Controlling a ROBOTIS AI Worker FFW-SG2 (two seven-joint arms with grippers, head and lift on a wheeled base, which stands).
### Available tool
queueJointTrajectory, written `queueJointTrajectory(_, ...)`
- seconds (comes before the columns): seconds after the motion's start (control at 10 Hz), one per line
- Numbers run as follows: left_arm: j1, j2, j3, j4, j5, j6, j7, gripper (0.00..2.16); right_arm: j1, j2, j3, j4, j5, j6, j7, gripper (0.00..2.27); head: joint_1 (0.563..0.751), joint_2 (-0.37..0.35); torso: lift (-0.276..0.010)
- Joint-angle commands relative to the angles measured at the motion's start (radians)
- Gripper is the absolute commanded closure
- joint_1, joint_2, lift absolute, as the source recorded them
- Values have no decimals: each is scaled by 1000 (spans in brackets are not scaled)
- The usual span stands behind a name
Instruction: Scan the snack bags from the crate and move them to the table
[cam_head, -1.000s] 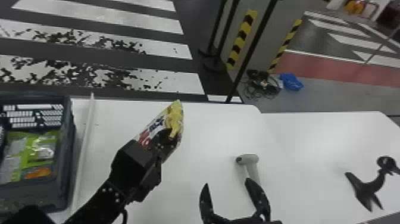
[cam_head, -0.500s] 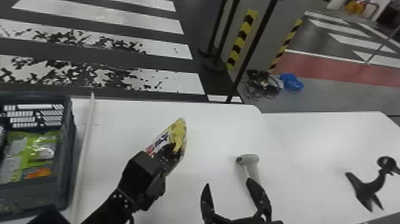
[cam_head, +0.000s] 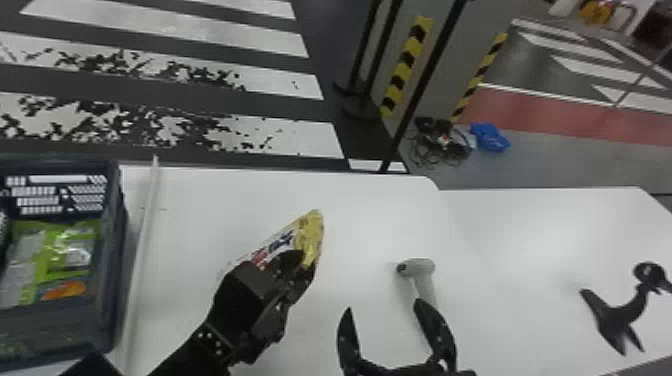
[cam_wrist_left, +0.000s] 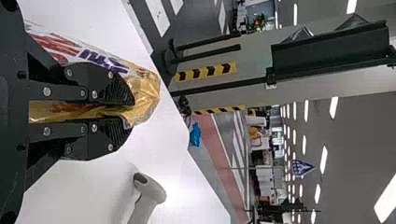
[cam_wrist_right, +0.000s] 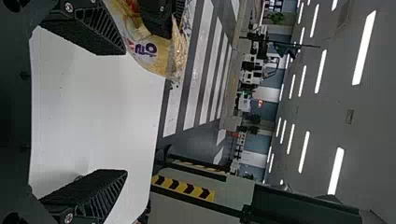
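Item: 1 snack bag (cam_head: 311, 232), yellow, white, red and blue, pinched between the 2 fingers of the left gripper (cam_head: 300, 265). Position: tilted, between the crate and the scanner in the head view; whether it touches the worktop (cam_head: 380, 215), cannot tell.

Item: right gripper (cam_head: 384, 307), its 2 fingers set wide apart with nothing between them; in the right wrist view the held bag shows beside 1 of them.

Item: 1 grey scanner (cam_head: 422, 269), on the worktop, just beyond the right gripper.

Item: 1 dark crate (cam_head: 117, 240), at the robot's left, holding green packaging (cam_head: 47, 250) with an orange patch; bag count, cannot tell.

Item: 1 pale strip (cam_head: 142, 250), beside the crate.

Item: 1 black stand (cam_head: 617, 315), on the worktop at the robot's right.
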Motion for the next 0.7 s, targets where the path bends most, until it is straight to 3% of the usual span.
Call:
queueJointTrajectory(0.0,1,-4,4,-5,4,43,-8,-2,0,-1,0,0,0,0,0,87,695,-350,-95)
queueJointTrajectory(0.3,8,-4,8,-23,23,55,-17,29,2,1,0,0,0,-3,-1,87,695,-350,-95)
queueJointTrajectory(0.6,56,-4,8,-128,36,86,-32,29,3,1,0,2,9,-6,-10,87,695,-350,-95)
